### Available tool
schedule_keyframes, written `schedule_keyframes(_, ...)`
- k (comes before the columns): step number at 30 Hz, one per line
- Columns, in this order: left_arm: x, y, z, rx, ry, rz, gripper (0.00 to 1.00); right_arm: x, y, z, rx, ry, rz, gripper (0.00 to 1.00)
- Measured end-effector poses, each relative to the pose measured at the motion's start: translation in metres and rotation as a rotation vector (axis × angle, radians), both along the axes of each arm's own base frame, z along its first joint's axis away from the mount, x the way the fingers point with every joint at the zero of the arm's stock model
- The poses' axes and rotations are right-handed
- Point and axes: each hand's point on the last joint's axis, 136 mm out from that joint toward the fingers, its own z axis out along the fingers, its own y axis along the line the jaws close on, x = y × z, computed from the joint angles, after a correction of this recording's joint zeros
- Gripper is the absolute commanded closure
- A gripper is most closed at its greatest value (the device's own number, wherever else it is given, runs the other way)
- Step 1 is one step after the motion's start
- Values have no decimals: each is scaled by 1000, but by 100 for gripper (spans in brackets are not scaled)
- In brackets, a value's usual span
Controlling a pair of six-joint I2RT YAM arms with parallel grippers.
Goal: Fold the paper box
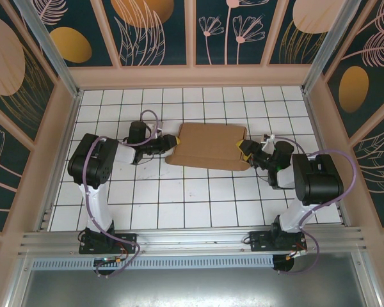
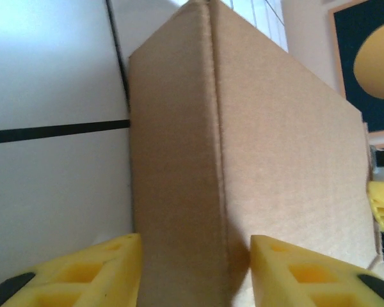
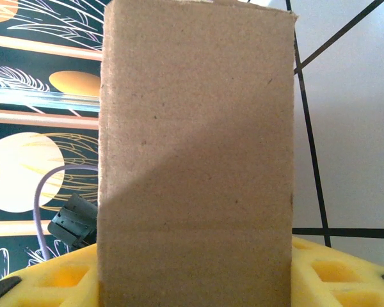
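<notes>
The tiled worktop (image 1: pixel 179 204) is carrying the box (image 1: pixel 208 146), which is lying flat between the arms. From above, the left claw (image 1: pixel 173 142) is meeting its left end and the right claw (image 1: pixel 243 150) its right end. The right wrist camera is showing cardboard filling that claw's gap, pinched. The left fingers (image 2: pixel 109 272) are straddling a folded edge; whether they are gripping it I cannot tell.

Right wrist view: paper box (image 3: pixel 195 160) runs off the bottom edge and covers the right gripper's (image 3: pixel 195 252) finger gap. Grip contact possibly present, unconfirmed. Overhead view: box flaps and slots too small to tell.
</notes>
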Motion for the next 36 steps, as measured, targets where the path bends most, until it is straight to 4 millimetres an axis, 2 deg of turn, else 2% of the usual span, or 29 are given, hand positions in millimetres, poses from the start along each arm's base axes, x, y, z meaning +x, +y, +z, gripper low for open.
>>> schedule_keyframes(5, -2, 8, 19, 52, -127, 30, 5, 0, 0, 7, -1, -16, -3, 51)
schedule_keyframes(6, -3, 11, 25, 68, -172, 39, 2, 0, -1, 9, 0, -15, -4, 51)
schedule_keyframes(10, -6, 26, 53, 123, -395, 94, 1, 6, -4, 16, 1, -17, -11, 50)
schedule_keyframes(13, -9, 37, 76, 163, -564, 147, 1, 12, -10, 29, -11, -32, -25, 51)
schedule_keyframes(19, 7, 55, 135, 233, -883, 276, 1, 24, -24, 79, -55, -130, -51, 51)
schedule_keyframes(22, 5, 67, 161, 255, -1057, 363, 1, 27, -34, 99, -58, -158, -78, 51)
schedule_keyframes(24, 4, 72, 169, 281, -1151, 392, 1, 29, -40, 109, -60, -162, -94, 51)
schedule_keyframes(31, 7, 66, 171, 472, -1405, 335, 1, 32, -59, 159, -64, -220, -132, 51)
schedule_keyframes(36, 0, 42, 173, 676, -1671, 222, 2, 24, -68, 194, -48, -263, -144, 51)
